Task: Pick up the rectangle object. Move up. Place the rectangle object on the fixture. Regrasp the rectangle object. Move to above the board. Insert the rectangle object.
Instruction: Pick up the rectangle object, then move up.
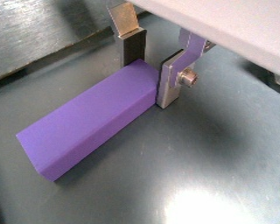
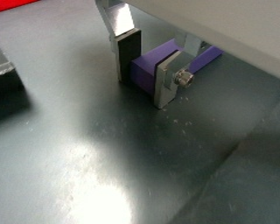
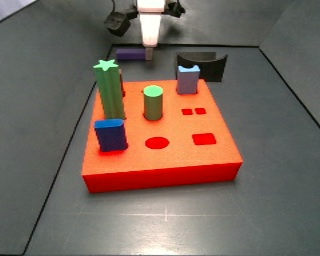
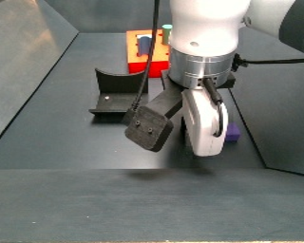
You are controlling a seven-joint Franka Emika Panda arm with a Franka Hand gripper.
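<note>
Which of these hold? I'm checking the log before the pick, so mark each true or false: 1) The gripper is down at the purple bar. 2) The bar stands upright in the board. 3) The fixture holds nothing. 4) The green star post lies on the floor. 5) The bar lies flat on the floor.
1) True: the gripper has a finger on each side of the purple bar.
2) False: it lies on the floor, off the board.
3) True: the fixture holds nothing in both side views.
4) False: the green star post stands upright on the board.
5) True: in both wrist views it rests flat on the floor.
</note>
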